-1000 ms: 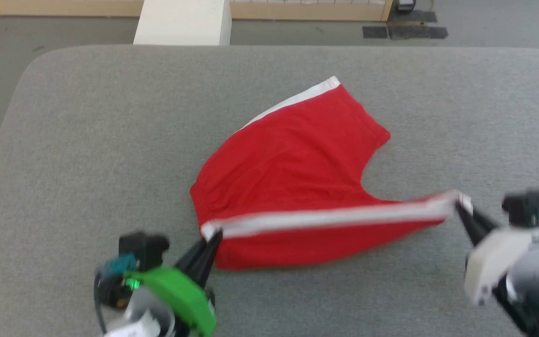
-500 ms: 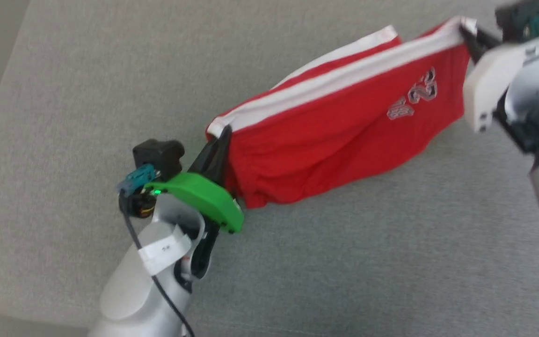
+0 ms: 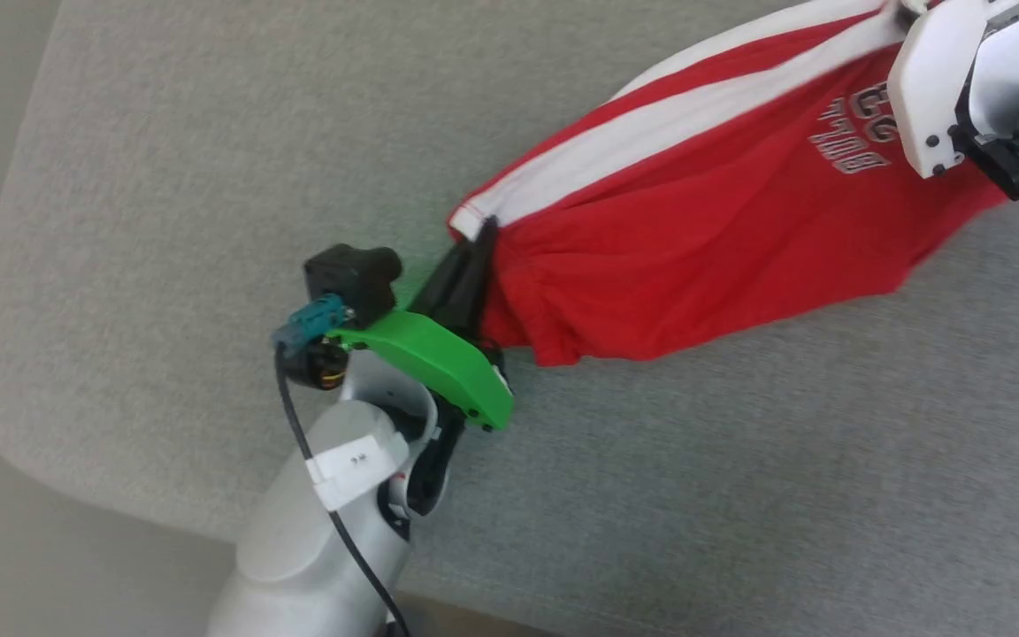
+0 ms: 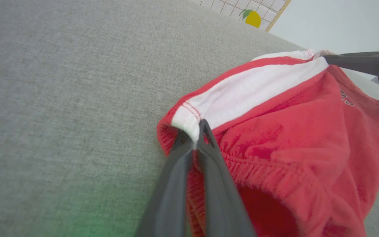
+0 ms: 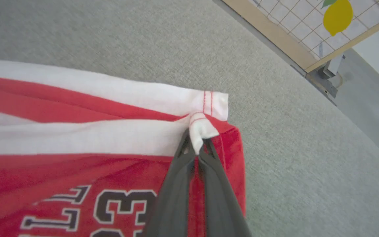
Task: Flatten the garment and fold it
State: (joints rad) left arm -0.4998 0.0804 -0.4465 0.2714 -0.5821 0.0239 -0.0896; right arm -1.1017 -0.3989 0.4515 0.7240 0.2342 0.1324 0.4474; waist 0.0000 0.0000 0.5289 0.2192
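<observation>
The garment [image 3: 704, 230] is a pair of red shorts with white side stripes and a "23" print, lying on the grey table with its striped edge held low by both grippers. My left gripper [image 3: 478, 232] is shut on the waistband end of the white stripe, and the left wrist view has the same pinch on the garment [image 4: 294, 131] under my left gripper [image 4: 196, 131]. My right gripper [image 5: 196, 138] is shut on the hem corner of the white stripe of the garment [image 5: 77, 138]. In the head view the white right wrist housing [image 3: 934, 88] covers that corner.
The grey fabric table [image 3: 209, 177] lies under the garment, with its rounded corner at the lower left [image 3: 5, 389]. A wooden-framed tiled wall with a yellow lemon picture [image 5: 337, 14] stands beyond the table's far edge.
Both grippers have lowered the garment onto the table by its striped side, so the printed face now lies toward me. The head camera has tilted and turned, shifting the whole picture.
</observation>
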